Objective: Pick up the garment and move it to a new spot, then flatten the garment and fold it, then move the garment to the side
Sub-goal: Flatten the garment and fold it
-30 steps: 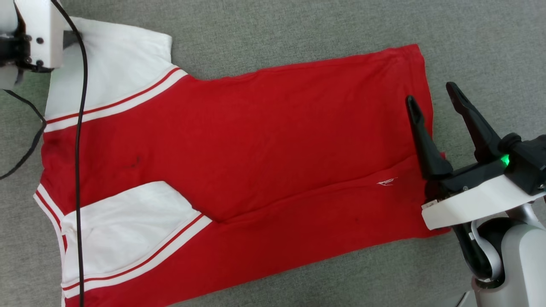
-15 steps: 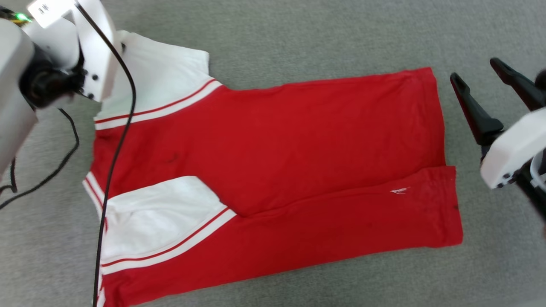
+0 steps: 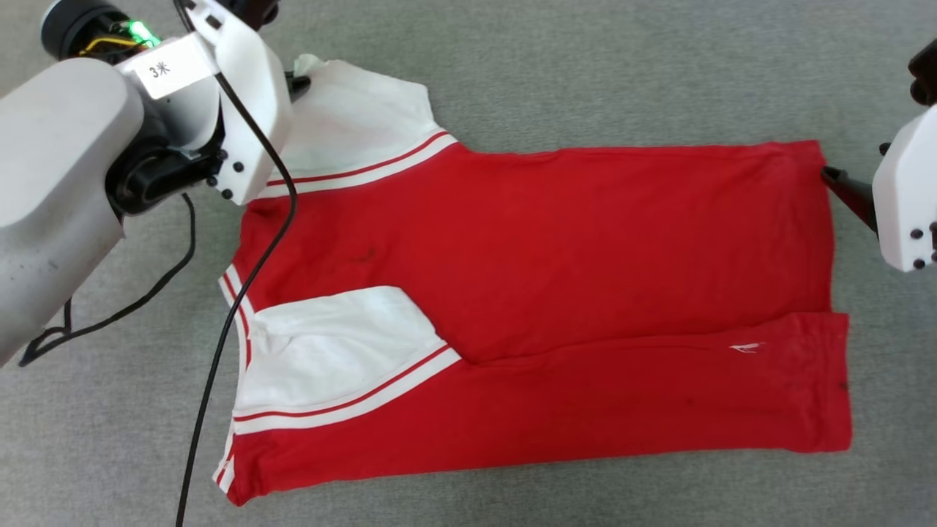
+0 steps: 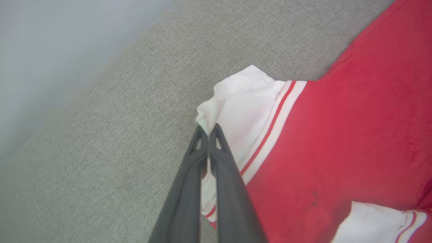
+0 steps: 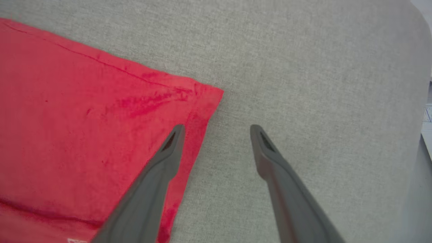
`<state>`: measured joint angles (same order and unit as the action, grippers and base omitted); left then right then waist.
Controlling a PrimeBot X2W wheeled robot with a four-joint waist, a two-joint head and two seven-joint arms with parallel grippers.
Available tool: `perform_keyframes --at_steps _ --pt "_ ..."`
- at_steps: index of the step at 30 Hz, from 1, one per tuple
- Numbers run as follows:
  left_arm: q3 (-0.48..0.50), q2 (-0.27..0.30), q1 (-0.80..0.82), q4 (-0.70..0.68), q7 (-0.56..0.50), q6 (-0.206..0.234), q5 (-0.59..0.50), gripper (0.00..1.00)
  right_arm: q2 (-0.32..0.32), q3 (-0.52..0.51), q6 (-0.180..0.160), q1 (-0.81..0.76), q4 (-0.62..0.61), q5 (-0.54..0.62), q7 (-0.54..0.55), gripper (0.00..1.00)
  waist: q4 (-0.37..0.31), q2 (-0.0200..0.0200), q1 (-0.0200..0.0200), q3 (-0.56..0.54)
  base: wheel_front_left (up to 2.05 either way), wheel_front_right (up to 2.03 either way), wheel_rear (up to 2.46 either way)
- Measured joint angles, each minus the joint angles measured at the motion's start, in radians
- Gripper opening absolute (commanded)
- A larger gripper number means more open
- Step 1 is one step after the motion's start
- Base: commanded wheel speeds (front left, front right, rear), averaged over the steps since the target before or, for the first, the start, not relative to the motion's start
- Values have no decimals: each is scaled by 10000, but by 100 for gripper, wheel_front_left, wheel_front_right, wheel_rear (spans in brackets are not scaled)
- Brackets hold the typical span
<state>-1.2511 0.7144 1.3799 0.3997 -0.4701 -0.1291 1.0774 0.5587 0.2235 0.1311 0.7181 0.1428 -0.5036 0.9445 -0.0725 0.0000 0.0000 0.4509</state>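
The garment [image 3: 549, 256] is a red shirt with white sleeves and striped trim, lying flat on the grey cloth with its near side folded over. My left gripper [image 3: 299, 80] is at the far left, shut on the corner of the far white sleeve [image 4: 243, 101]. The left wrist view shows white fabric pinched between the closed tips of the left gripper [image 4: 209, 130]. My right gripper [image 5: 217, 130] stands open over the hem's far right corner [image 5: 202, 98]. One dark finger [image 3: 845, 192] pokes out by the red hem, and one finger [image 5: 168, 148] hangs over the red cloth.
A black cable [image 3: 241, 293] hangs from my left arm [image 3: 66, 168] across the garment's collar end. Grey cloth surface [image 3: 585, 73] surrounds the garment. The surface's edge [image 5: 422, 141] runs close on the right in the right wrist view.
The head camera has shifted, sliding the picture rightward. My left gripper has closed on the sleeve corner. The right gripper has moved from the hem's middle to its far corner, still open.
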Motion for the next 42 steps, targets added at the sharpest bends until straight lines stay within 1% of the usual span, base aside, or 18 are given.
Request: perform_keyframes --at_steps 4,9,12,14,17,18,19,27,31,35,39,42 --pt "-44 2 170 -293 207 0 -107 0 -188 54 0 495 913 161 48 100 230 0 0 193 0 0 0" --pt "-94 13 269 -543 370 0 -184 0 -541 230 0 849 1948 481 -343 100 458 0 0 475 0 0 0" --pt "-105 10 397 -621 474 -2 -219 0 -869 -6 -2 965 2617 395 -642 100 569 0 0 632 0 0 0" --pt "-130 15 399 -637 523 -2 -257 0 -723 382 -2 977 2790 585 -727 100 628 0 -1 710 0 0 0" --pt "-153 73 399 -633 596 0 -257 0 -656 539 -2 1006 3051 410 -840 100 648 0 -1 762 0 0 0" --pt "-159 90 399 -633 598 -2 -257 0 -602 648 -2 1031 3089 412 -951 38 640 0 -2 762 0 0 0" --pt "-165 115 397 -623 602 -2 -255 0 -583 721 -2 1041 3147 410 -1085 0 627 0 -2 756 0 0 0" --pt "-209 247 217 -433 940 -2 -167 0 -539 1106 8 1174 3453 226 -2550 0 493 0 -1 356 0 0 0" --pt "-221 339 -175 -466 1191 -2 -153 0 -316 1396 6 1042 3405 88 -3356 0 460 0 -1 -49 0 0 0" --pt "-240 529 -796 -596 1546 8 -50 0 -148 1419 6 589 3248 -127 -4209 0 449 0 -1 -547 0 0 0" --pt "-244 811 -1473 -895 1860 194 50 0 -21 1476 6 -62 3055 -259 -4796 0 450 0 -1 -1068 0 0 0" --pt "-249 1020 -2062 -1281 2054 424 123 0 52 1423 6 -617 2874 -422 -5147 0 458 0 -1 -1447 0 0 0"
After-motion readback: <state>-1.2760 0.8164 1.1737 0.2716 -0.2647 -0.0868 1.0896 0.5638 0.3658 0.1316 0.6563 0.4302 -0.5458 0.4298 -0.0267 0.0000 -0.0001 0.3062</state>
